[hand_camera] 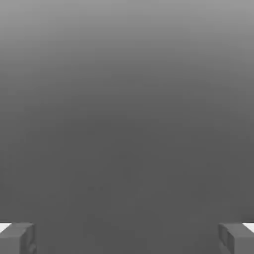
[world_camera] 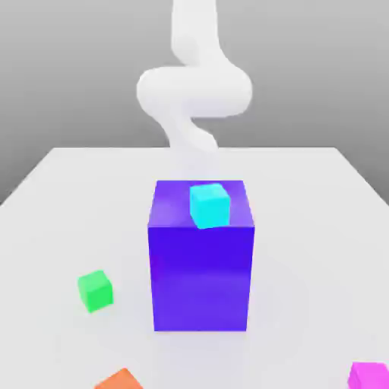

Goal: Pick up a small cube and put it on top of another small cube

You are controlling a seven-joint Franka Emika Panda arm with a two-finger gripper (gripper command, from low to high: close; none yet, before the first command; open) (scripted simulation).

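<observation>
A: Where do the task's things lie?

B: In the exterior view, the small magenta cube (world_camera: pixel 369 375) sits at the lower right corner of the frame, cut by the edge. The green cube (world_camera: pixel 95 290) rests at the lower left, well apart from it. Between them stands the big blue-purple block (world_camera: pixel 201 262), with a cyan cube (world_camera: pixel 209 205) on its top face. An orange cube (world_camera: pixel 120 379) shows at the bottom edge, left of centre. All stand on the pale desk (world_camera: pixel 304 197).

A: And the end effector?

B: In the hand view, the end effector (hand_camera: pixel 127 240) has its two fingertips (hand_camera: pixel 17 238) spread wide apart, one at each lower corner, with nothing between them. The white arm (world_camera: pixel 194 87) rises at the upper centre of the exterior view, behind the block.

A: How is the present step best done?

B: As a judgement: the step is the approach to the magenta cube. The arm should probably travel over or around the tall block, descend straight above the cube, align the fingers with two parallel faces, and close only once they straddle it.

A: Materials and shapes?

B: Every cube is plain, flat-faced and sharp-edged, in one saturated colour. The block looks slightly glossy; the desk is matte. Such rigid faces likely give a firm hold, and the green top a level seat.
</observation>
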